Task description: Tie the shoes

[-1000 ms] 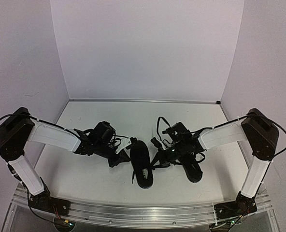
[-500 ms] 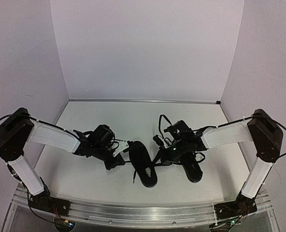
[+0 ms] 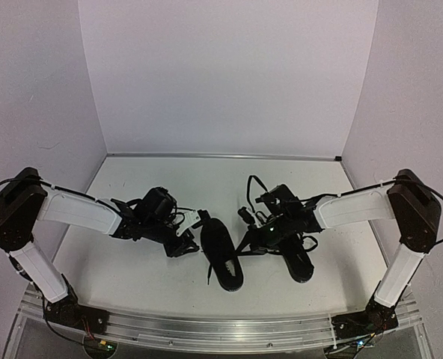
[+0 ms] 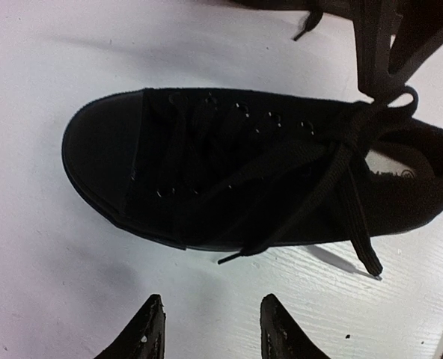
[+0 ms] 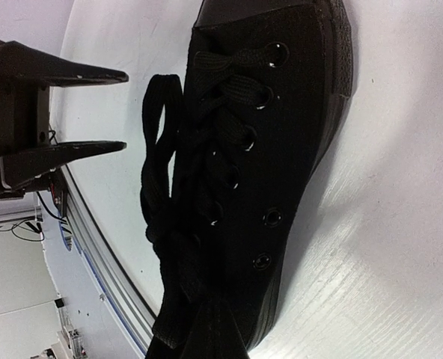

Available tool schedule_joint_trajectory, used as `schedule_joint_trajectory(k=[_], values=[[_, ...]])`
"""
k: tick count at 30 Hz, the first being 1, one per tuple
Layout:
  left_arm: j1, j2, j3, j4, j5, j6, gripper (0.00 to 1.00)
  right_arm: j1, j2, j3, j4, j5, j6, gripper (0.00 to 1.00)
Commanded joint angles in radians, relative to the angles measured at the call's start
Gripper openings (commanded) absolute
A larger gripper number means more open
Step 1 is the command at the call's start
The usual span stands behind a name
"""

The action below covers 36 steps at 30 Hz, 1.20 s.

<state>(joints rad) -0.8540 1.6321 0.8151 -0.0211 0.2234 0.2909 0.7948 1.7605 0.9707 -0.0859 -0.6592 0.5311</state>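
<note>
Two black shoes lie on the white table: the left shoe (image 3: 221, 256) and the right shoe (image 3: 297, 260). In the left wrist view the left shoe (image 4: 206, 164) lies across the frame, with a loose lace end (image 4: 233, 258) on the table and a white insole label (image 4: 390, 168) showing. Just short of that shoe's side, my left gripper (image 4: 214, 308) is open and holds nothing. My right gripper (image 5: 215, 325) is shut on this shoe's lace (image 5: 158, 224) near the knot, with a lace loop (image 5: 154, 127) beside the eyelets. From above, the right gripper (image 3: 248, 244) sits between the shoes.
White walls close in the table on three sides. An aluminium rail (image 3: 221, 329) runs along the near edge with both arm bases on it. The right arm reaches over the right shoe. In the right wrist view the left gripper's fingers (image 5: 64, 112) stand close beside the left shoe.
My left gripper has opened and let go of the lace, which now lies loose by the shoe. The right gripper stays shut on the lace.
</note>
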Motion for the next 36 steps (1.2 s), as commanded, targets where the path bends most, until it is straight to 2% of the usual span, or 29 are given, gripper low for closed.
schedule_joint_trajectory(k=[1,6,11,14,20,29,36], values=[[0.01,0.02,0.072,0.067,-0.002,0.02,0.43,0.001,-0.044,0.003,-0.02,0.024,-0.023,0.0],[0.01,0.061,0.105,0.092,0.029,0.048,0.43,0.001,-0.05,0.0,-0.022,0.023,-0.024,0.0],[0.01,0.116,0.146,0.084,0.049,0.066,0.43,0.0,-0.109,-0.019,-0.023,0.008,-0.011,0.26],[0.01,0.145,0.165,0.071,0.067,0.075,0.42,-0.001,-0.155,-0.038,-0.023,0.001,-0.001,0.38],[0.01,0.162,0.171,0.081,0.081,0.076,0.42,0.002,-0.153,-0.043,-0.007,-0.038,0.01,0.46],[0.01,0.163,0.172,0.077,0.082,0.077,0.42,0.021,-0.027,0.003,0.014,-0.032,0.002,0.42],[0.01,0.16,0.162,0.074,0.072,0.083,0.41,0.024,-0.025,0.008,0.017,-0.016,0.003,0.24]])
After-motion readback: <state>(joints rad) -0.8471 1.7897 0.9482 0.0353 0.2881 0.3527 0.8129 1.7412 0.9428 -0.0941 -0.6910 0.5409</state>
